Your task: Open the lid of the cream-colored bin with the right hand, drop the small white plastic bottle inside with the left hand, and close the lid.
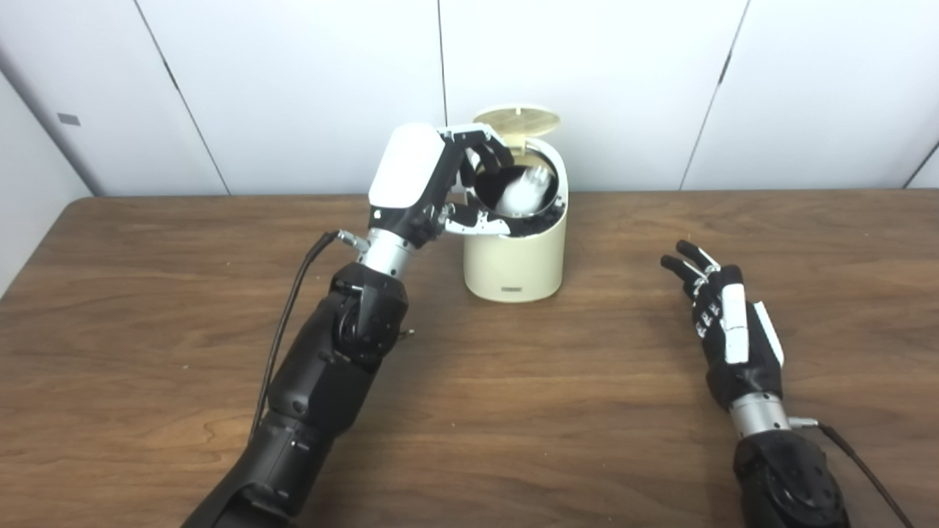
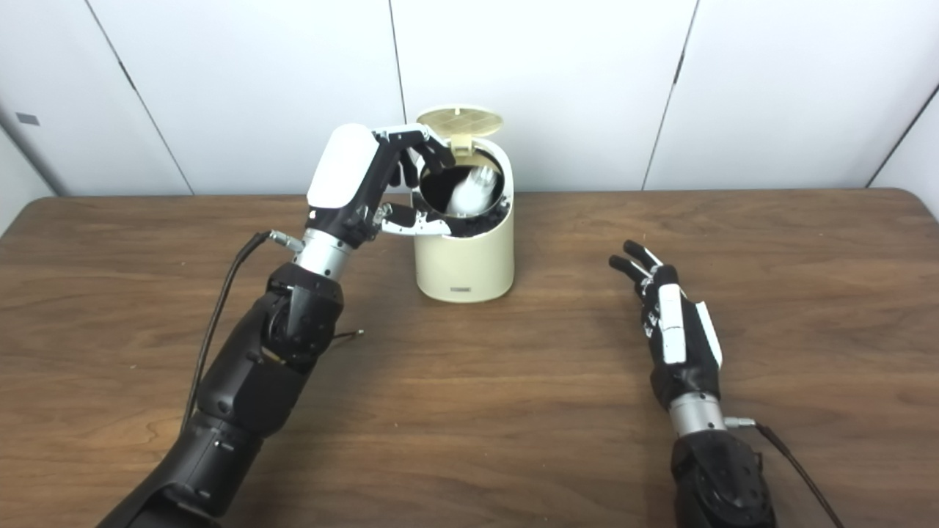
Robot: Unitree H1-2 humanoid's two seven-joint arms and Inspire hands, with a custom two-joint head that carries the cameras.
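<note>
The cream-colored bin (image 1: pixel 516 260) stands at the middle back of the table, its round lid (image 1: pixel 516 119) tipped up behind the opening. The small white bottle (image 1: pixel 525 190) shows as a blur inside the dark mouth of the bin, apart from the fingers. My left hand (image 1: pixel 440 180) hovers at the bin's left rim, open, with fingers above and thumb below the rim's edge. Far right of the bin, my right hand (image 2: pixel 671 323) lies low over the table, open, with its fingers stretched out and holding nothing.
The brown wooden table (image 1: pixel 557 411) spreads wide in front of the bin. White wall panels (image 1: pixel 293 88) rise just behind it. A black cable (image 1: pixel 290 308) runs along my left forearm.
</note>
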